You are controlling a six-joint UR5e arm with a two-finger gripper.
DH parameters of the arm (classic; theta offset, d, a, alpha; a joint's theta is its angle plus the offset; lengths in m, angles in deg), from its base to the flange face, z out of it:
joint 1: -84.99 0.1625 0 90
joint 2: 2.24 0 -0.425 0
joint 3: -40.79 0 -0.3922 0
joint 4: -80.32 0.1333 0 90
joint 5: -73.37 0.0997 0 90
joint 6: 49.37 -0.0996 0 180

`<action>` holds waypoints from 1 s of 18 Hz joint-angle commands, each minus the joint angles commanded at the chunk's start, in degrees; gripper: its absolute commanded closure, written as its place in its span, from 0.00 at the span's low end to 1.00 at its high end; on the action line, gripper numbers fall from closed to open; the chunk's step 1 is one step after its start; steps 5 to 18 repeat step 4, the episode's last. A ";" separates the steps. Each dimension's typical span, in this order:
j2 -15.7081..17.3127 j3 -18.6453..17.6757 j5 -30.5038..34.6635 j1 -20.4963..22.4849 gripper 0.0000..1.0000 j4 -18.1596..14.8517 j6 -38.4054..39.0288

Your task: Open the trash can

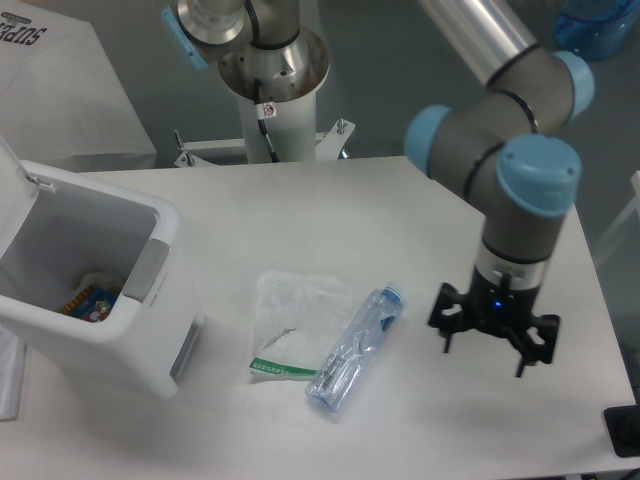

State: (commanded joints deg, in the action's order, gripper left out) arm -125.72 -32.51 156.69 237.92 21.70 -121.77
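Note:
The trash can (95,330) is a big white boxy bin at the table's left edge. Its lid stands raised at the far left, so the inside shows, with a colourful packet (88,301) at the bottom. A grey push-button strip (146,270) sits on its right rim. My gripper (484,358) hangs open over the right side of the table, far from the bin, fingers pointing down with nothing between them.
A clear plastic bottle (356,346) lies in the middle of the table beside a clear plastic bag (295,323) with a green strip. The arm's base (272,70) stands behind the table. A black object (624,430) sits at the front right corner.

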 joint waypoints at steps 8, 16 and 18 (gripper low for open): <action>-0.09 -1.14 0.26 -0.18 0.00 0.17 -2.31; -0.09 -1.14 0.26 -0.18 0.00 0.17 -2.31; -0.09 -1.14 0.26 -0.18 0.00 0.17 -2.31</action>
